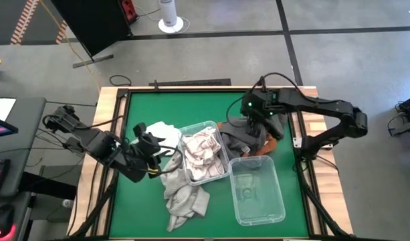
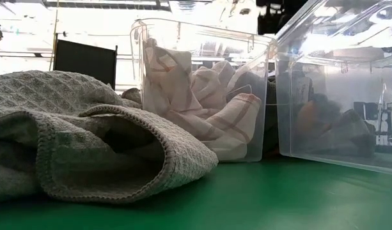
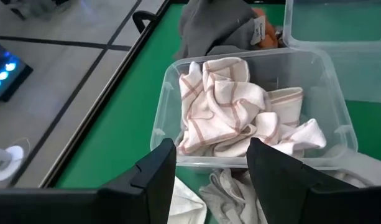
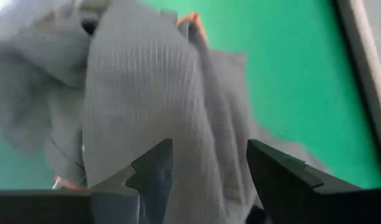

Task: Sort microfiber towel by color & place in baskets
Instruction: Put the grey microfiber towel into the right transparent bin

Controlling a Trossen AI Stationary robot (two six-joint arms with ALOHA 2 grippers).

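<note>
Two clear baskets stand mid-table. One (image 1: 221, 150) holds white towels with red stripes (image 3: 230, 109). The other basket (image 1: 279, 201) stands beside it, nearer the front edge, with no towel in it. My left gripper (image 3: 212, 171) hangs open in the air just left of the filled basket, with nothing between its fingers. My right gripper (image 4: 209, 171) is open above a dark grey towel heap (image 1: 239, 137) at the far right, and an orange towel (image 1: 270, 146) peeks out under that heap. Light grey towels (image 1: 181, 194) lie by the front edge.
A white towel (image 1: 161, 128) lies on the green mat left of the filled basket, under my left arm. The light grey waffle towel (image 2: 87, 147) fills the low view's left foreground. A wooden frame (image 1: 111, 114) borders the table.
</note>
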